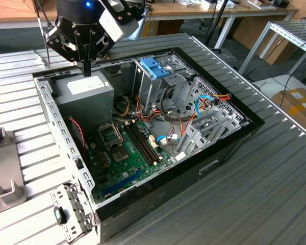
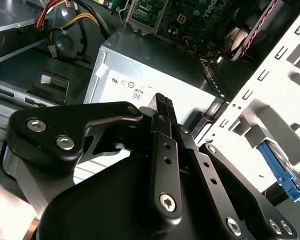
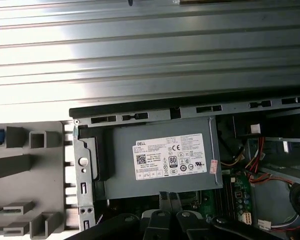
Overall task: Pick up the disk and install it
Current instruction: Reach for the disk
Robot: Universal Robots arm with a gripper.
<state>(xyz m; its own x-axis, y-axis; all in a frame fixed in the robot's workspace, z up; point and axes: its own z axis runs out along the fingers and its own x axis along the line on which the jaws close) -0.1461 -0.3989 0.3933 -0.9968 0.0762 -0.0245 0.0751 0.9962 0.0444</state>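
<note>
Fingers [image 2: 163, 106] closed, empty, above power supply [image 2: 140, 67] | disk [image 2: 285, 177] well apart, beyond chassis wall [image 2: 290, 65]

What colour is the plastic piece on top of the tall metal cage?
The plastic piece is bright blue; the exterior view shows it best.

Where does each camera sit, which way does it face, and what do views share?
Exterior view: off the arm, high, looking down into the open computer case; gripper shows.
First wrist view: on the arm, facing down at the power supply; gripper shows.
Second wrist view: on the arm, looking along the gripper.
Shared: power supply.
</note>
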